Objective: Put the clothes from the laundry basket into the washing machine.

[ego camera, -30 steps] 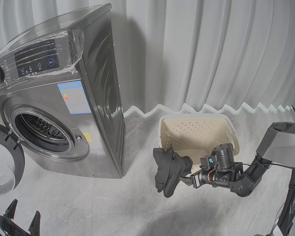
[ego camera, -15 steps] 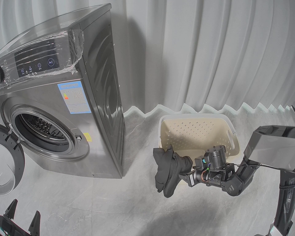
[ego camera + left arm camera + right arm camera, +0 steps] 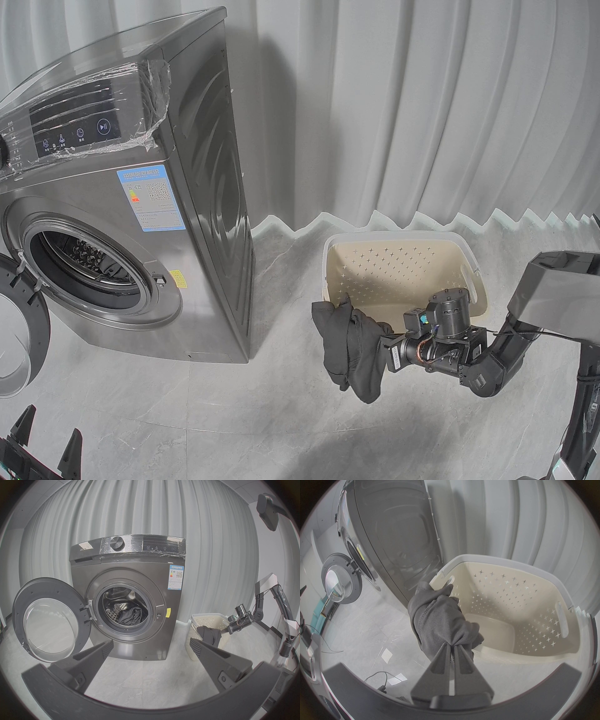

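A dark grey garment [image 3: 351, 350] hangs over the near left corner of the cream laundry basket [image 3: 437, 240], mostly outside it. My right gripper [image 3: 382, 342] is shut on the garment's bunched edge; in the right wrist view its fingers [image 3: 443, 661] pinch the garment [image 3: 437, 620] beside the basket [image 3: 500, 562]. The grey washing machine [image 3: 125, 206] stands to the left with its round door [image 3: 19, 337] swung open. Dark clothes [image 3: 128, 615] lie in the drum. My left gripper [image 3: 47, 437] hangs low, well left of the basket, open, with nothing between its fingers [image 3: 101, 650].
White curtains [image 3: 406, 106] close off the back, right behind the basket. The pale tiled floor [image 3: 237, 400] lies bare between machine and basket. The open door [image 3: 47, 617] juts out to the machine's left. A cable and paper scraps [image 3: 389, 667] lie on the floor.
My right gripper moved in toward the garment and shut on it. The garment has shifted slightly right and now hangs from the fingers. The left arm stayed still.
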Controlling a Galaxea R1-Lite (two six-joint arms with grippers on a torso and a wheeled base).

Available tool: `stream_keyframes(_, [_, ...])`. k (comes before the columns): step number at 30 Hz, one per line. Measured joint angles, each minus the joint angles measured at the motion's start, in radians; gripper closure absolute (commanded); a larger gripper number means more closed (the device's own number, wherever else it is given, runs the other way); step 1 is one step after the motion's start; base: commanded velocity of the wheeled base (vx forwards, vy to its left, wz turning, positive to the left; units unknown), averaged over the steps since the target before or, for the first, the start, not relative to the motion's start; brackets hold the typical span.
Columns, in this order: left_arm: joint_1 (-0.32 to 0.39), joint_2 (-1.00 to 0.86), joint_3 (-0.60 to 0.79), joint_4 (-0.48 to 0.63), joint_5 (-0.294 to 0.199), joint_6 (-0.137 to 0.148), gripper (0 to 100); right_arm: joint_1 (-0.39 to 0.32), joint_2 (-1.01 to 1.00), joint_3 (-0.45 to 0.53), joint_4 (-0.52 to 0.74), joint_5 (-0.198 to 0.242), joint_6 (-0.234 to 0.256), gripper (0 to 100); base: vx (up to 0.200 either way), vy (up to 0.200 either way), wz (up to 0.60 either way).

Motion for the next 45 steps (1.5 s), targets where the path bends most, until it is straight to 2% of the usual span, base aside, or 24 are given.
stream_keyframes(8, [0.000, 0.000, 0.000, 0.000, 0.000, 0.000, 0, -0.013, -0.085, 0.080, -0.001, 0.000, 0.000, 100, 0.000, 0.000, 0.00])
stream_keyframes(9, [0.000, 0.000, 0.000, 0.000, 0.000, 0.000, 0, -0.014, -0.087, 0.086, -0.001, 0.000, 0.000, 0, 0.000, 0.000, 0.00])
stream_keyframes(18, [0.000, 0.000, 0.000, 0.000, 0.000, -0.002, 0, -0.011, -0.058, 0.088, -0.028, 0.012, 0.000, 0, 0.000, 0.000, 0.00])
stream_keyframes(27, [0.000, 0.000, 0.000, 0.000, 0.000, -0.003, 0, -0.009, 0.021, 0.021, -0.031, 0.024, -0.001, 0, 0.000, 0.000, 0.00])
stream_keyframes(28, [0.000, 0.000, 0.000, 0.000, 0.000, -0.003, 0, -0.008, 0.032, 0.010, -0.033, 0.024, 0.000, 100, 0.000, 0.000, 0.00])
stream_keyframes(35, [0.000, 0.000, 0.000, 0.000, 0.000, -0.003, 0, 0.000, 0.074, -0.026, -0.065, 0.024, 0.001, 100, 0.000, 0.000, 0.00])
stream_keyframes(45, [0.000, 0.000, 0.000, 0.000, 0.001, -0.004, 0, 0.001, 0.057, -0.008, -0.069, 0.023, 0.006, 100, 0.000, 0.000, 0.00])
